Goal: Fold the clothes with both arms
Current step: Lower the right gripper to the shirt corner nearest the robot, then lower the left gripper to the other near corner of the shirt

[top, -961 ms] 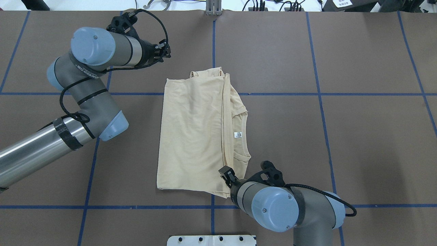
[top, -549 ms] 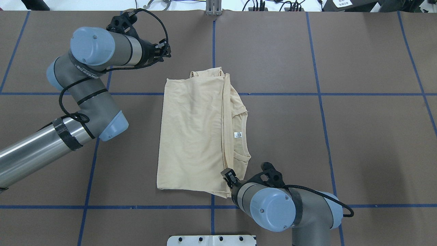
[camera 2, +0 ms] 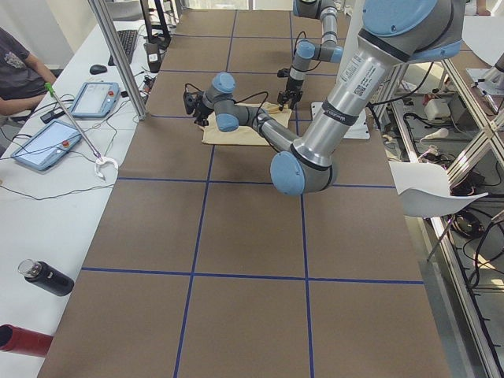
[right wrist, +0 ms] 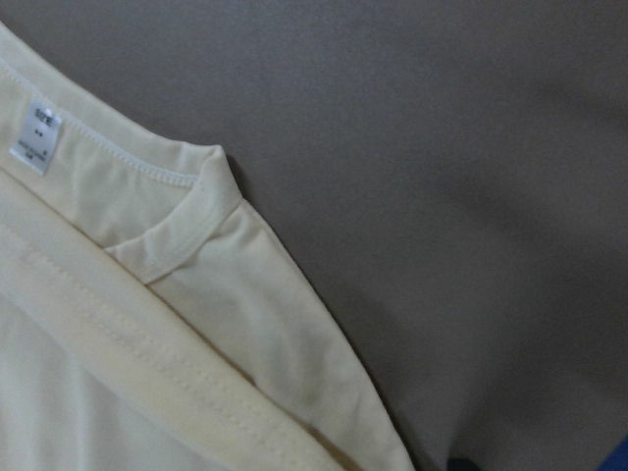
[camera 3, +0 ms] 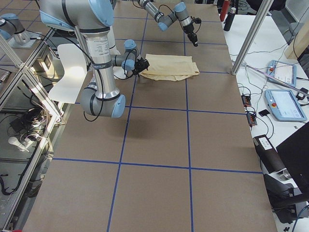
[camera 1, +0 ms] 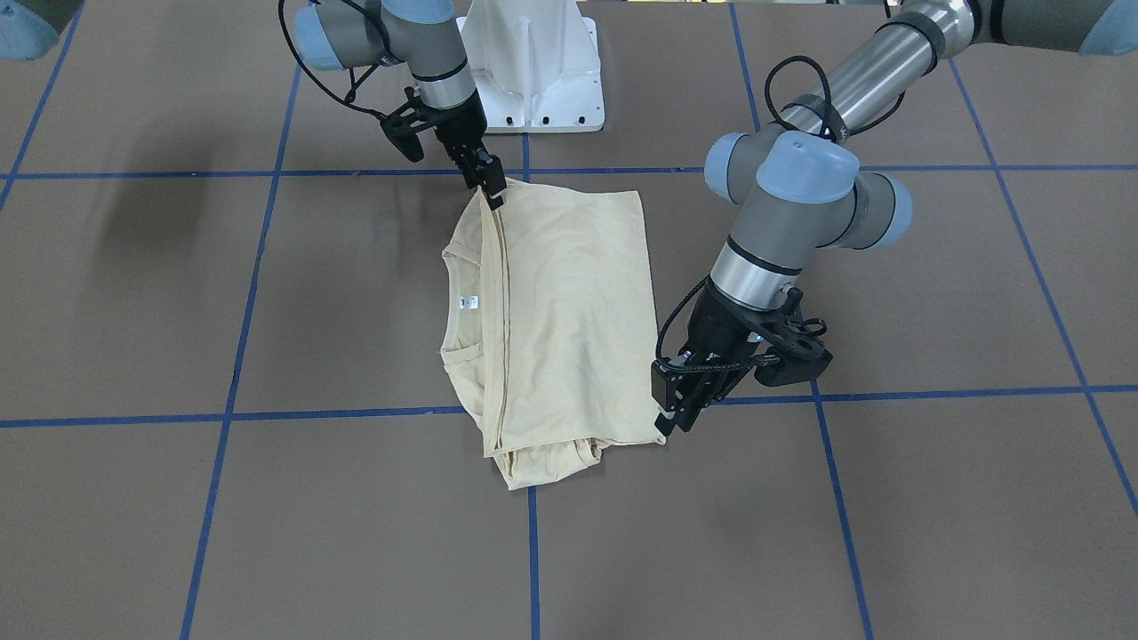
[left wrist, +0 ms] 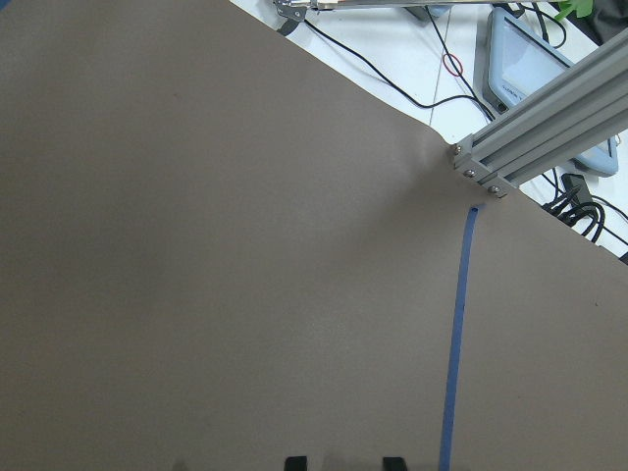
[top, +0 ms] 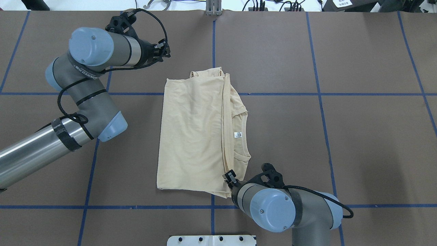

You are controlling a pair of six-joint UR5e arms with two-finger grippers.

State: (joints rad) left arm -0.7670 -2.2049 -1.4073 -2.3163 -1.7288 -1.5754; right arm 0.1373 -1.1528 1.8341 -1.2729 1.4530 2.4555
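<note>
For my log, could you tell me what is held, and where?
Right pincer is still closing on the shirt at its folded edge's robot-side end; left pincer holds nothing.

I get overhead from behind the base (top: 211, 240); front view faces it. Two side views look along the worktop (camera 2: 252, 236) from its ends. All four share the shirt (top: 191, 136). Wrist views close: left on worktop, right on shirt.

T-shirt (top: 194, 136) on table (top: 358, 136); right tool (top: 228, 178) at corner
</note>
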